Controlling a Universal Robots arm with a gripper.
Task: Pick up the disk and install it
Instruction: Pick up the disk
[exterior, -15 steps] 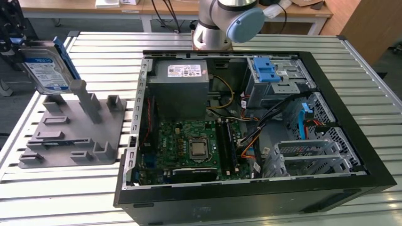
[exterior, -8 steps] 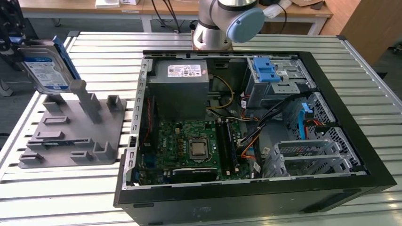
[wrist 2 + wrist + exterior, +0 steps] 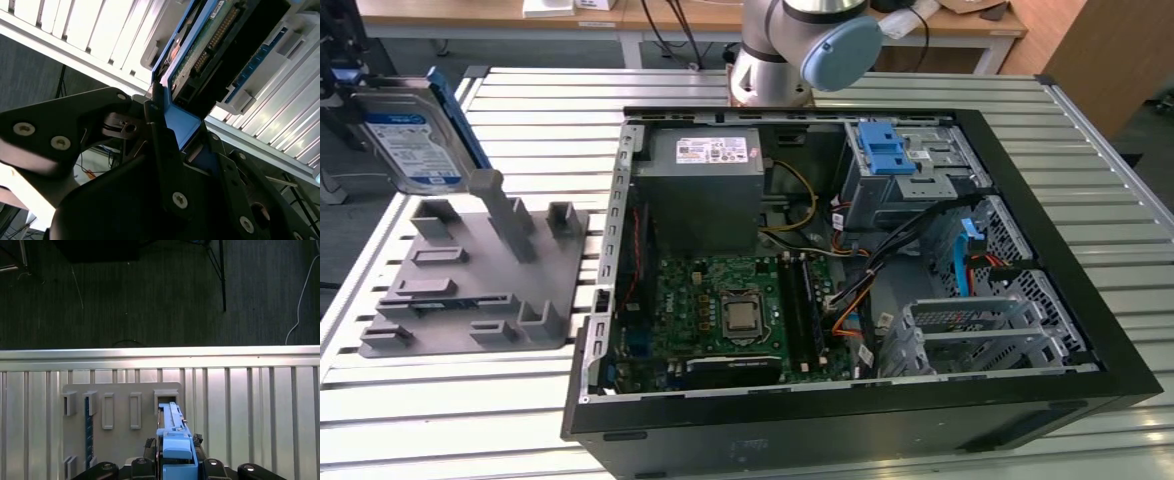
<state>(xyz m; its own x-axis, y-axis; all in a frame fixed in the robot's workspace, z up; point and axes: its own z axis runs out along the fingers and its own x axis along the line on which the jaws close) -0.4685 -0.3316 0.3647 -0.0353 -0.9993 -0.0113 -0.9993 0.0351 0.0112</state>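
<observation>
The hand (image 3: 186,131) is closed tight on the disk (image 3: 411,135). In the second wrist view its black fingers (image 3: 161,145) pinch the blue frame (image 3: 182,122) at one end of the disk.

In the exterior view the disk is up in the air at the exterior view's left. It stands on its edge. Its long side goes up and down, and the top leans a little toward the exterior view's left. The flat face with the white and blue label looks at that camera. A blue strip of the frame runs along the side nearer the computer.

Under the disk sits a grey holder (image 3: 467,300) with slots and little posts. One tall post (image 3: 500,215) stands just beside the bottom of the disk. In the first wrist view the thin blue edge of the disk is over this holder.

The holder lies on a bench (image 3: 454,420) made of silver slats. An open black computer case (image 3: 854,430) lies on the bench too, well apart from the disk.
</observation>
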